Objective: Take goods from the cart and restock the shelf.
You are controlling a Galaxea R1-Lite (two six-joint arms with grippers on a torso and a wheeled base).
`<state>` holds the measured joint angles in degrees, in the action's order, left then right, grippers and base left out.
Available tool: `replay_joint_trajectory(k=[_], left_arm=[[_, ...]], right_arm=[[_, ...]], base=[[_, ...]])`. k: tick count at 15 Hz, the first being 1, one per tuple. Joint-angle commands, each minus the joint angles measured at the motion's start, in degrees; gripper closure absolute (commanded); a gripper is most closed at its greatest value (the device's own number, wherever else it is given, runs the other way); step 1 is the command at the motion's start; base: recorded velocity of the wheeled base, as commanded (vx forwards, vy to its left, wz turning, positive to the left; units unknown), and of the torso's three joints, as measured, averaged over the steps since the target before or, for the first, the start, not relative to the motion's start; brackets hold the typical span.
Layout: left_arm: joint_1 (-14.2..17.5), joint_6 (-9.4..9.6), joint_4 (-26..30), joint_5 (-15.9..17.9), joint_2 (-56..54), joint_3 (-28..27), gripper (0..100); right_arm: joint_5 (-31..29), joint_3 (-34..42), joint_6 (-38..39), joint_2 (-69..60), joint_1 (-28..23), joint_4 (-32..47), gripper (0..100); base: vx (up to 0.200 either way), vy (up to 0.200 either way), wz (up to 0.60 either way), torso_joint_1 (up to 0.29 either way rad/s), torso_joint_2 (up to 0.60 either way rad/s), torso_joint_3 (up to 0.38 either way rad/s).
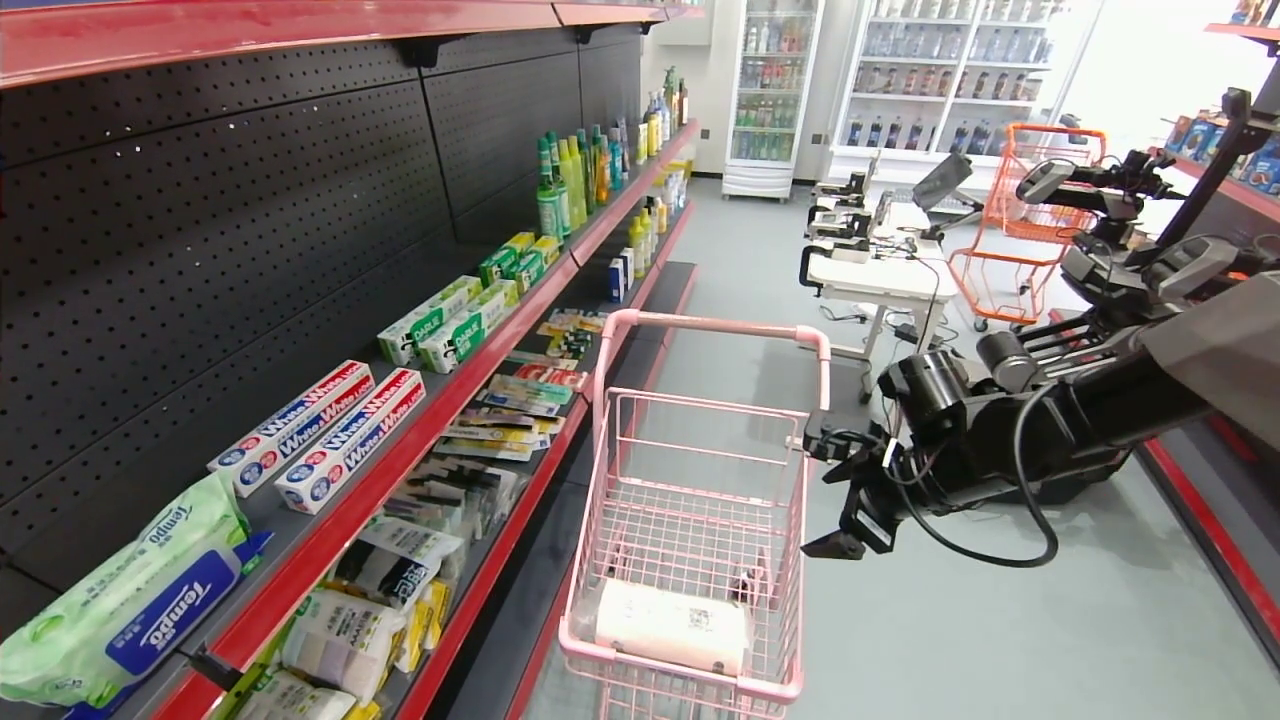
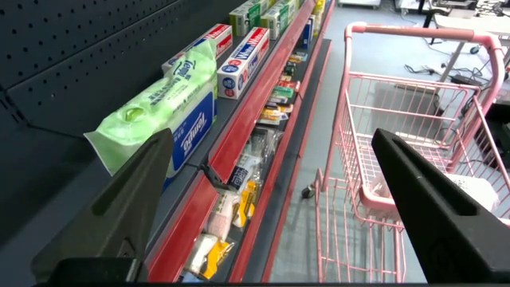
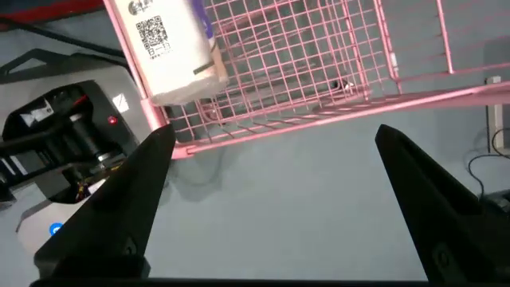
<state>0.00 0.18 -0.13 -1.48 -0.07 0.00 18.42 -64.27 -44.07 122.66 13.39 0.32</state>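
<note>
**shelfwatcher:** Wipes pack (image 1: pixel 120 600) is the closest thing, lying on the shelf (image 1: pixel 390 475) next to the toothpaste boxes (image 1: pixel 320 435). So where's the stuff to restock?

**cartguy:** it's a white paper roll pack (image 1: pixel 672 627), lying in the near end of the pink cart (image 1: pixel 700 325). The cart's parked right beside the shelf. Right gripper (image 1: pixel 835 495) hangs just outside the cart's right side, fingers spread and empty. Left gripper (image 2: pixel 271 137) sits between shelf and cart, fingers spread wide too, pinching nothing.
</note>
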Motion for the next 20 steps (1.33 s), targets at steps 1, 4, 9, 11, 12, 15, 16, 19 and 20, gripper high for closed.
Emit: replay_joint_trajectory(k=[1,4,9,11,12,15,16,19,20], left_arm=[[0.00,-0.01,-0.04,-0.02,0.07,0.00,0],[0.00,-0.01,-0.04,-0.02,0.07,0.00,0],[0.00,-0.01,-0.04,-0.02,0.07,0.00,0],[0.00,-0.01,-0.04,-0.02,0.07,0.00,0],[0.00,-0.01,-0.04,-0.02,0.07,0.00,0],[0.00,-0.01,-0.04,-0.02,0.07,0.00,0],[0.00,-0.01,-0.04,-0.02,0.07,0.00,0],[0.00,-0.01,-0.04,-0.02,0.07,0.00,0],[0.00,-0.01,-0.04,-0.02,0.07,0.00,0]], right_arm=[[-0.05,-0.42,0.12,0.39,0.94,-0.05,0],[-0.23,-2.62,0.12,1.70,2.44,-0.05,0],[-0.40,-2.88,0.12,2.14,5.16,-0.05,0],[-0.67,-2.79,0.12,2.14,5.77,-0.05,0],[-0.84,-2.79,0.12,2.14,5.86,-0.05,0],[-1.19,-2.97,-0.05,2.14,6.04,-0.05,0],[-1.19,-2.97,-0.14,2.14,6.21,-0.05,0],[-1.28,-5.25,-0.49,3.11,7.36,-0.05,0],[-1.37,-5.78,-0.49,3.37,7.53,0.03,0]], base=[[0.000,0.000,0.00,0.000,0.00,0.000],[0.000,0.000,0.00,0.000,0.00,0.000],[0.000,0.000,0.00,-0.012,0.02,0.019],[0.000,0.000,0.00,-0.068,0.15,0.080],[0.000,0.000,0.00,-0.080,0.17,0.095],[0.000,0.000,0.00,-0.085,0.18,0.094],[0.000,0.000,0.00,-0.085,0.18,0.090],[0.000,0.000,0.00,-0.089,0.20,0.111],[0.000,0.000,0.00,-0.110,0.23,0.124]])
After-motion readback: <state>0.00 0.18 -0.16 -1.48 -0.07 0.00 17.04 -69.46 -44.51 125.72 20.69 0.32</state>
